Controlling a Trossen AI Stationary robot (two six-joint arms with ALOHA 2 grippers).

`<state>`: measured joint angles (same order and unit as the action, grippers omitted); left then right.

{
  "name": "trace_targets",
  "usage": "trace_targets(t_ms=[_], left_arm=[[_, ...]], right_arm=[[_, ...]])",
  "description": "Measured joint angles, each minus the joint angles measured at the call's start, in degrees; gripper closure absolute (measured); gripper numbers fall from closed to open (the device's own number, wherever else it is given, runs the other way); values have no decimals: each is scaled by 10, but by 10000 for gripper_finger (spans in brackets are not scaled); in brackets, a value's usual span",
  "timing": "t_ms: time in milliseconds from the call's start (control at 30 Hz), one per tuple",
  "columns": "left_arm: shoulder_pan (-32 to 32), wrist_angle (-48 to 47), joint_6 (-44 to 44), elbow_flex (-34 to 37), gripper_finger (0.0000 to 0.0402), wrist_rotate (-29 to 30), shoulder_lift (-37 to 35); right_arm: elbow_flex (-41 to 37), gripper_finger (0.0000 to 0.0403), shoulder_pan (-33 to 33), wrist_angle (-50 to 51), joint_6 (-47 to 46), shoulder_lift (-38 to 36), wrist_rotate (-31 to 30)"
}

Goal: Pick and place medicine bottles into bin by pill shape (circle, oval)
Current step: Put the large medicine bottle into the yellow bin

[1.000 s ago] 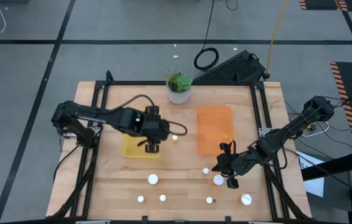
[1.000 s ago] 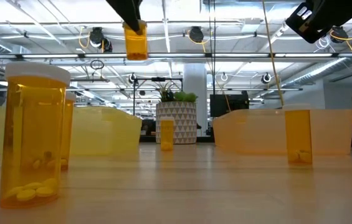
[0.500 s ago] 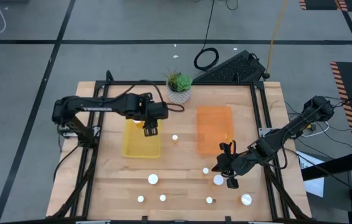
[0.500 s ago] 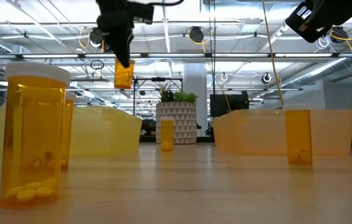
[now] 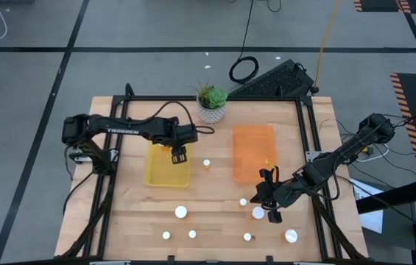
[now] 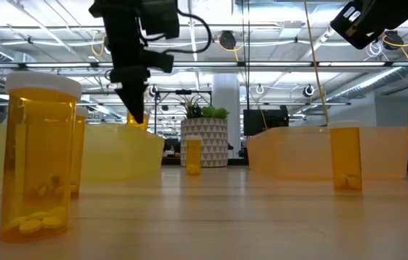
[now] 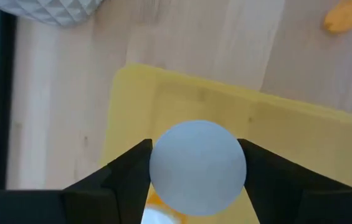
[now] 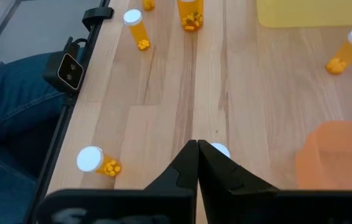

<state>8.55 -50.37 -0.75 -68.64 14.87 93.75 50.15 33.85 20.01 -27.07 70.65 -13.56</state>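
One bottle (image 7: 197, 167) sits clamped in the left gripper (image 5: 177, 154) over the yellow bin (image 5: 165, 174) at centre-left (apparently for release); the right gripper (image 5: 270, 200), fingers together, waits at lower right.

One white-capped medicine bottle (image 7: 197, 167) sat clamped between the left gripper (image 5: 178, 154)'s fingers. Other orange bottles (image 5: 181, 212) stood upright well apart from it.
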Motion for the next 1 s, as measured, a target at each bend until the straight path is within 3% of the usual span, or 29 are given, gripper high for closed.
trace_targets(t_ms=[267, 633, 1000], left_arm=[[18, 60, 5, 44, 186, -32, 1], [24, 76, -5, 62, 141, -49, 1], [11, 78, -6, 62, 141, -49, -8]], right_arm=[[0, 403, 0, 0, 3, 0, -1], [0, 403, 0, 0, 3, 0, -1], [0, 403, 0, 0, 3, 0, -1]])
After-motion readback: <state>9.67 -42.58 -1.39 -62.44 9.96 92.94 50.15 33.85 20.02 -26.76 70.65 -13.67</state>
